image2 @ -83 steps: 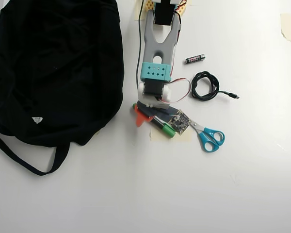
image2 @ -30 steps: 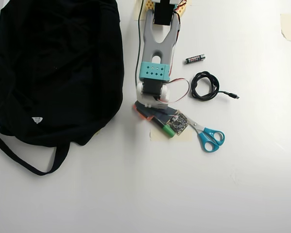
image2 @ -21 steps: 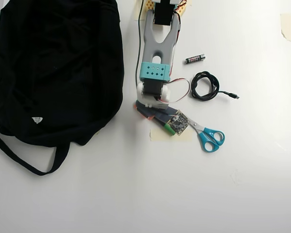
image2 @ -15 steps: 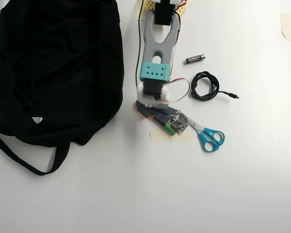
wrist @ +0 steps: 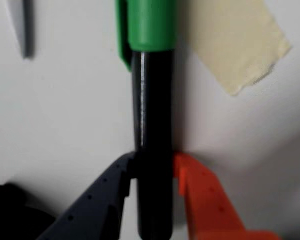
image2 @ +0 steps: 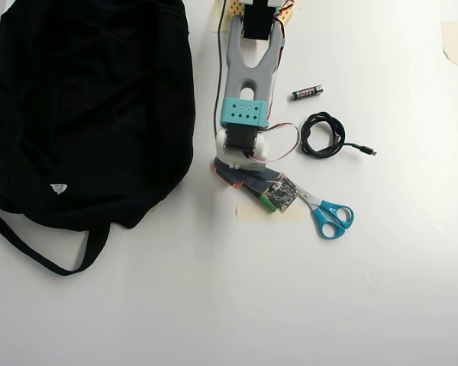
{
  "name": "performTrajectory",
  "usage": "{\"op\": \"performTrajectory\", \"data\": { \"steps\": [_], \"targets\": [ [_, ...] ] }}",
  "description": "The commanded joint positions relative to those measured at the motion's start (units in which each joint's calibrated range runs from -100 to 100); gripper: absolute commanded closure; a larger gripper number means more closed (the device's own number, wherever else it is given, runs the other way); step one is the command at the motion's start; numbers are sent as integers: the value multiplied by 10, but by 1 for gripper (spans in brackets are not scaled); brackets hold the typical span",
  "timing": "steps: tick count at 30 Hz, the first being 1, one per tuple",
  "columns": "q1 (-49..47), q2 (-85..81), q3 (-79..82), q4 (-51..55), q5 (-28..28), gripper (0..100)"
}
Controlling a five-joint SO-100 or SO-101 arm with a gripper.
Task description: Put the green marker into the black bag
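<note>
Squeezing the hand (wrist: pixel 152 172) firmly on the green marker (wrist: pixel 151 120), which lies on the table (image2: pixel 214 305) beside the tape, I should lift straight up before swinging toward the black bag (image2: pixel 84 114) close by.

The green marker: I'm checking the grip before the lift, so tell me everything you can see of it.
The green marker is a slim, glossy black barrel with a bright green cap that has a clip on its side; it looks like plastic. In the wrist view it runs straight up the picture, cap end nearest the camera, lying on the white table beside a strip of beige tape. The pincer is shut on the barrel, dark finger on one side and orange finger on the other. In the overhead view the arm hides most of it.
</note>
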Motion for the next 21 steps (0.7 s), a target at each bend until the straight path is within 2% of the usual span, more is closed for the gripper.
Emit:
{"op": "performTrajectory", "data": {
  "steps": [1,13,18,21],
  "targets": [
    [-9,-16,-14,5,-10,98],
    [-16,-16,-154,149,-27,98],
    [-19,-16,-188,172,-29,98],
    [-21,-16,-202,172,-55,98]
  ]
}}
